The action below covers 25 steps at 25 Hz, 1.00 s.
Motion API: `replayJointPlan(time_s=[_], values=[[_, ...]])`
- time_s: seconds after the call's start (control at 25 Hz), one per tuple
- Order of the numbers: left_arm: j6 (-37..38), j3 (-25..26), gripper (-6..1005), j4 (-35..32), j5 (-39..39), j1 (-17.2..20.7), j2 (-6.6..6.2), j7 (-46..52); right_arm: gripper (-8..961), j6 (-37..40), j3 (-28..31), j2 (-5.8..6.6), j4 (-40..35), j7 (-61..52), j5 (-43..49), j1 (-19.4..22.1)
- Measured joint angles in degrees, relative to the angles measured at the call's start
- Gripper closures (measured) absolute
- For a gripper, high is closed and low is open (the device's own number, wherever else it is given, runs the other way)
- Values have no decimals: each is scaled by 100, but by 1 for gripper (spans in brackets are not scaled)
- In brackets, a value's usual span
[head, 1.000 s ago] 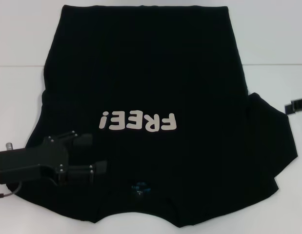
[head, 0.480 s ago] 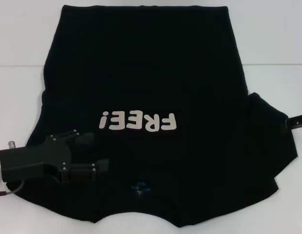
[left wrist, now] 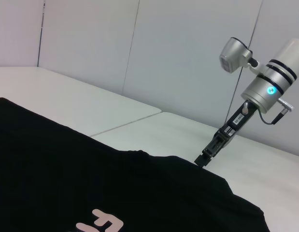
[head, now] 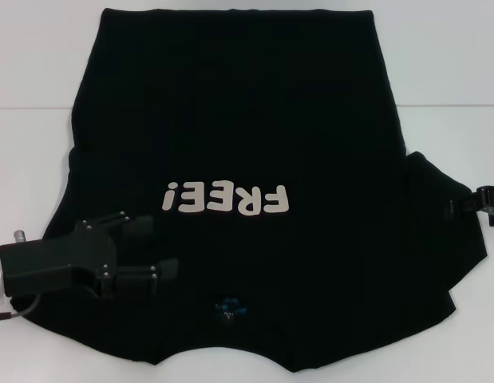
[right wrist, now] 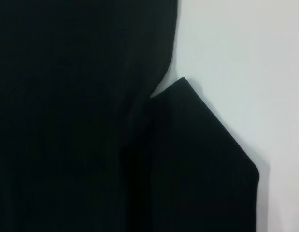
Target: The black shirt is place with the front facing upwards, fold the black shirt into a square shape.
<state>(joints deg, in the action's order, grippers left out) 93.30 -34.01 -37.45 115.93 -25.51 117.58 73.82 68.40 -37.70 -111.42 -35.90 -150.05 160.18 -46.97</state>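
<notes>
I see the black shirt (head: 247, 159) spread flat, filling mid-frame, its lettering facing up. My left gripper (head: 155, 249) sits released over the lower-left shoulder, fingers pointing right. My right gripper (head: 470, 203) touches the sleeve edge at mid-right; it is open.

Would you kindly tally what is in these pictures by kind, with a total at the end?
Shirts: 1, the black shirt, spread flat, lettering up.
Grippers: 2, the left gripper open over the shirt near the collar, the right gripper at the sleeve edge.
Tables: 1, the white table.
Total: 4
</notes>
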Motion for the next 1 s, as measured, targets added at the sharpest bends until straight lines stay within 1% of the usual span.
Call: replayJointPlan(time_s=[0.56,1.0], values=[[-7,0,66,1,-2,-25,1,1,8,-187,-11,-30,180,36,4,-37],[-5,25,66,16,-1,-40,-2,10,9,-231,-173,-55,314,12,-24,-104]])
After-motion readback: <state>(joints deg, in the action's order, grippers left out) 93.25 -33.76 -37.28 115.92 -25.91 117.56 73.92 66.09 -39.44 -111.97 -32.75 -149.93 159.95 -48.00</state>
